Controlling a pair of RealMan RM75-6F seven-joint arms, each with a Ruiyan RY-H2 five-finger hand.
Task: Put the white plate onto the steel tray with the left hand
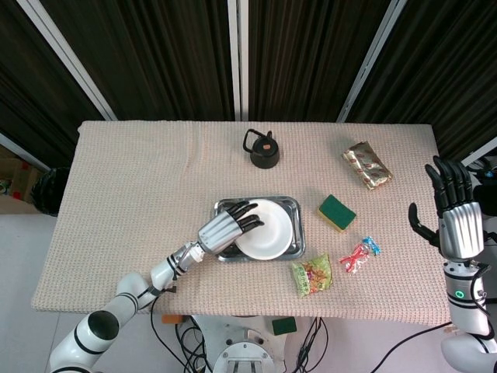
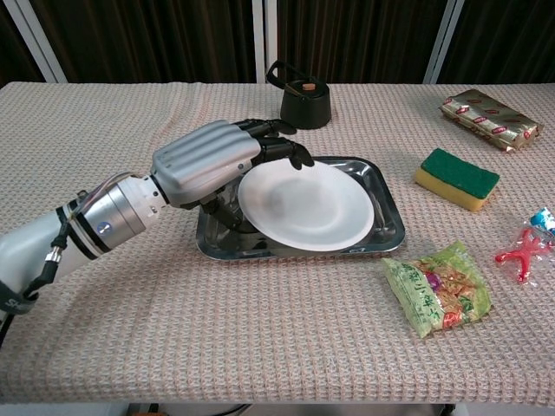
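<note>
Lying on steel tray (image 2: 386,232), white plate (image 2: 305,206), left hand (image 2: 205,160) fingers (image 2: 279,149) over rim

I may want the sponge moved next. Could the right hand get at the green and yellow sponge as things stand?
Probably yes. The right hand hangs open off the table's right edge, holding nothing, and the sponge lies on bare cloth between it and the steel tray. The small red and blue wrapper, the gold package and the green snack bag lie nearby, off to the side.
</note>
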